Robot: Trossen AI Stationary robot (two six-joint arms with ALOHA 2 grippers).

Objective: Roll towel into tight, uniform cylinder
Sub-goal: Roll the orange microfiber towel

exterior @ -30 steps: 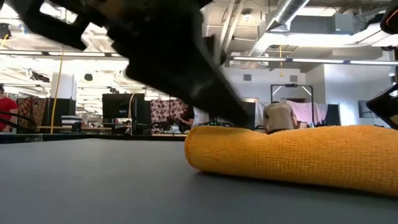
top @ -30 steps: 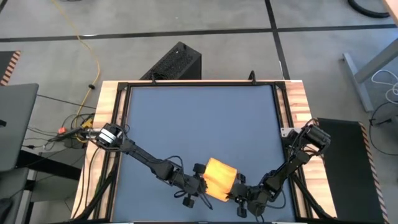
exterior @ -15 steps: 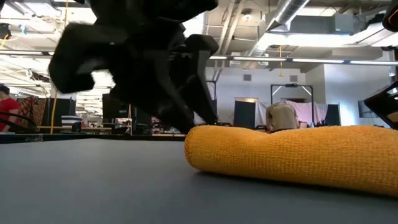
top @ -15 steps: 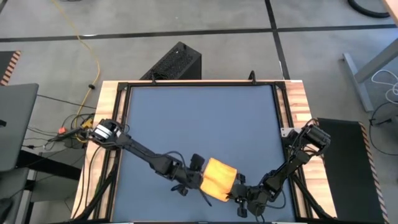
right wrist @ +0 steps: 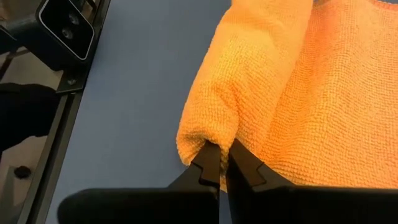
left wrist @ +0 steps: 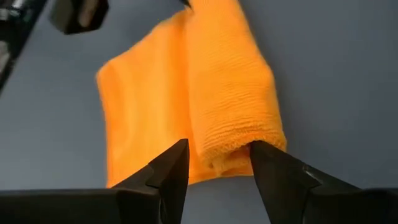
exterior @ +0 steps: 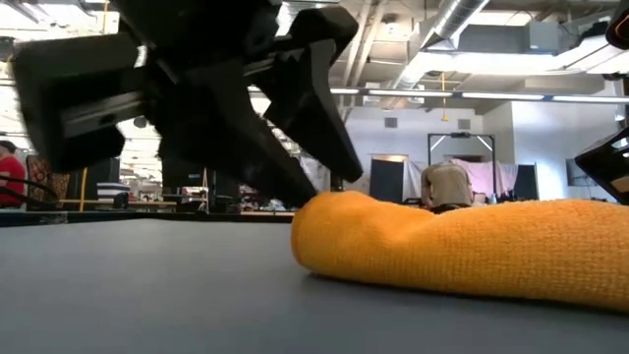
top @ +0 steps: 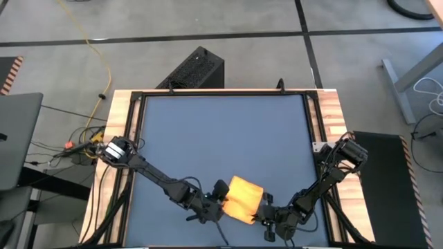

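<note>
The yellow towel [top: 243, 199] lies near the table's front edge, partly rolled. The roll [left wrist: 230, 93] runs along its near side and a flat part [right wrist: 329, 93] spreads beyond it on the mat. My left gripper [left wrist: 219, 163] is open at the roll's left end, one finger on each side of it. My right gripper [right wrist: 222, 163] is shut on the roll's right end. In the low view the towel [exterior: 462, 246] rests on the mat, with my left gripper [exterior: 295, 147] over its end. My left gripper comes slanting down from the table's left. One finger [left wrist: 267, 165] lies against the side of the roll's left end [left wrist: 245, 146]; the other stands just off it. That end humps up [exterior: 339, 202]; the roll stays on the mat. My right gripper pinches the cloth at the roll's right end [right wrist: 211, 146] between its two fingertips. It comes slanting down from the table's right, along the roll. Which layers it has, the roll itself hides. The roll lies on the mat.
The blue mat [top: 221, 131] stretches free toward the far edge. Black rails and wooden strips [top: 128, 138] border the table. A black box [top: 194, 69] stands on the floor behind. The room beyond shows in the low view.
My left gripper has rolled about its own axis and opened. It drew back a little toward the table's left edge, then returned to the roll's left end. That end of the towel now bulges upward; the rest of the towel has stayed where it was.
</note>
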